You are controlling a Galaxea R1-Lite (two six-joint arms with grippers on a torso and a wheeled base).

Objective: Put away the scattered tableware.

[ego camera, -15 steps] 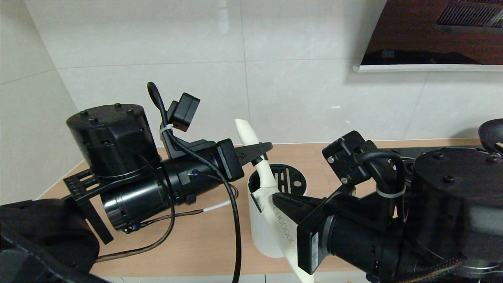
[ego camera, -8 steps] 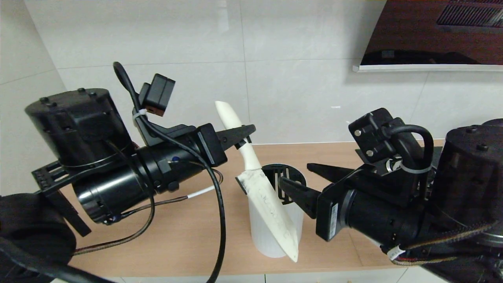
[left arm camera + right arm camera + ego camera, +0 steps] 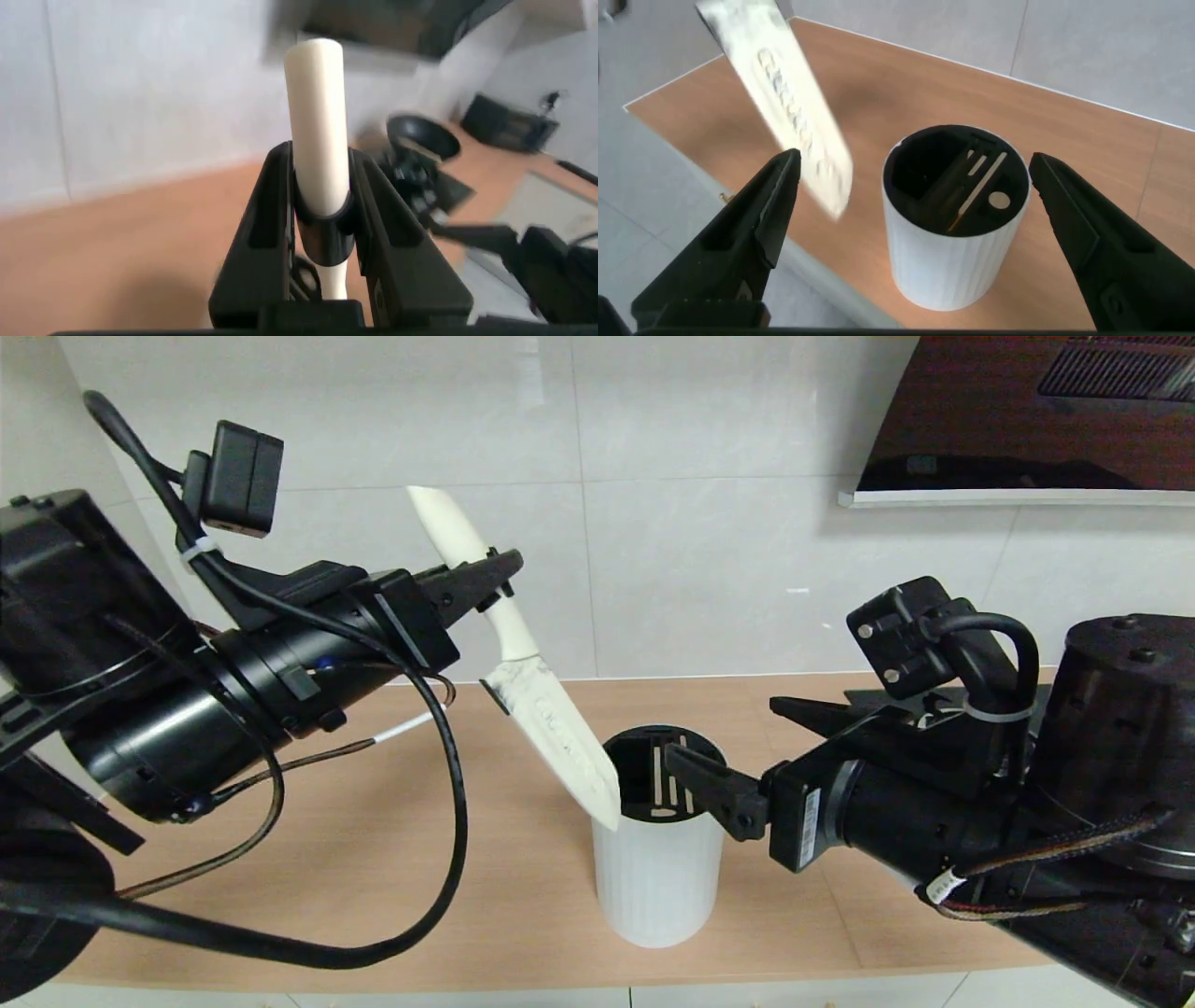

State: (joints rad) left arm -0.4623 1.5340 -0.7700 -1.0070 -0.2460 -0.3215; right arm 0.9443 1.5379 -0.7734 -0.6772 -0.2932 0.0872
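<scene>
We've lifted the knife leftward, left gripper clenching its handle, tip beside the holder; right gripper gapes.

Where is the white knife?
Head view: the knife hangs tilted, blade down, in the left hand, its tip beside the left rim of the white holder.

Surface: light wooden countertop, back edge against a white tiled wall. On it: one white ribbed utensil holder, cylindrical, upright, near the front edge, with a black slotted insert in its mouth. Farther along, a black pan, blurred; footing unclear.
</scene>
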